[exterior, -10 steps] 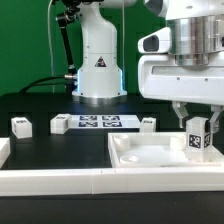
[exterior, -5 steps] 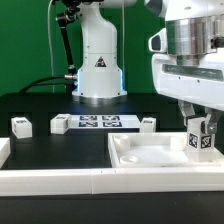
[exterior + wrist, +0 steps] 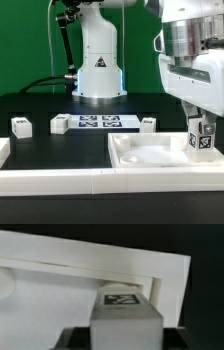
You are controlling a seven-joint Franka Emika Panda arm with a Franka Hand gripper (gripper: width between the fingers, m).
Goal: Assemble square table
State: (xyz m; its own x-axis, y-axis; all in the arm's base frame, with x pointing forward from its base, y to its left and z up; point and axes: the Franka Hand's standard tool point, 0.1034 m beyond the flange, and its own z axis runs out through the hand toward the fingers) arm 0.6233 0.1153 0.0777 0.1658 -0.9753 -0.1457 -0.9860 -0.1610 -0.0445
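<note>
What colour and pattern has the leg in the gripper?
The leg is white with a black-and-white tag, clearest in the exterior view.

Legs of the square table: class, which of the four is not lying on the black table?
The leg clamped in the gripper, upright at the white slab's corner; the other three lie on the black table.

The white square tabletop (image 3: 150, 158) lies flat at the lower right of the frame, with its raised rim up. The held leg (image 3: 201, 142), white and tagged, stands upright at the tabletop's right corner, between the fingers of the gripper (image 3: 202, 127). At mid-height, the first loose leg (image 3: 21, 125) is at the far left. The second loose leg (image 3: 61, 125) is beside it. The third loose leg (image 3: 148, 123) is right of center.
</note>
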